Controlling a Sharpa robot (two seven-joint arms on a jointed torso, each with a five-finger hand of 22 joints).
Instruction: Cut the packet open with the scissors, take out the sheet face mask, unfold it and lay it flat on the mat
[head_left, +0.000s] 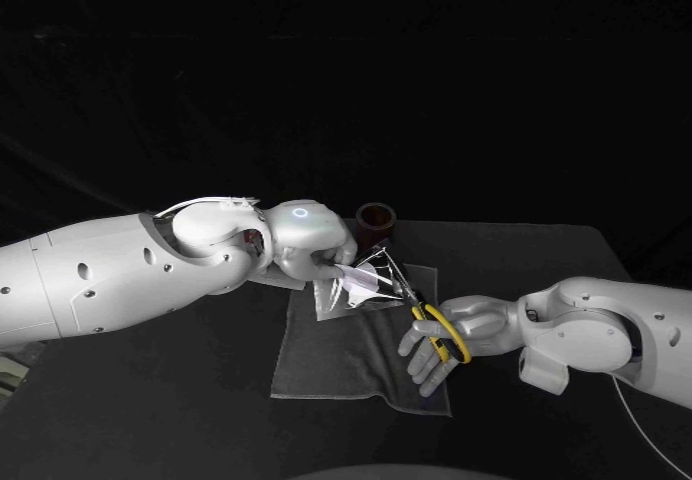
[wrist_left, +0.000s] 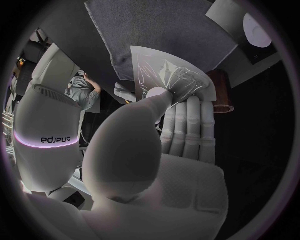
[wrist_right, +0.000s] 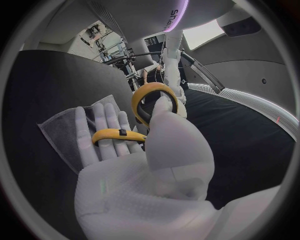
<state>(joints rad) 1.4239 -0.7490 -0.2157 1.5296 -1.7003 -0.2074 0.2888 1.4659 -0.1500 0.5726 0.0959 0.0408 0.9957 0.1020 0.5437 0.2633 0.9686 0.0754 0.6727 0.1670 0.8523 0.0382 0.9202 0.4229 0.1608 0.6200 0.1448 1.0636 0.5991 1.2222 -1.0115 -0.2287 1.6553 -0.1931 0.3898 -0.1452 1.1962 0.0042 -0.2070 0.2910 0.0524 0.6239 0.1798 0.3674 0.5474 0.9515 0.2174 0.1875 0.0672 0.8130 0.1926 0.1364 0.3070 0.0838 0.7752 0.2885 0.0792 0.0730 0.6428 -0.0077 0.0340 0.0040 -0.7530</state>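
Holds packet (head_left: 366, 282) in left hand (head_left: 310, 245) over the mat (head_left: 339, 365); grips scissors (head_left: 433, 322) in right hand (head_left: 483, 318), blades at packet's right edge.

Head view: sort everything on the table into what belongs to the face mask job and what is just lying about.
Belongs to the job:
packet, held up by the left hand
scissors, held by the right hand
grey mat, under both

Just lying about:
brown container, beyond the mat's far edge
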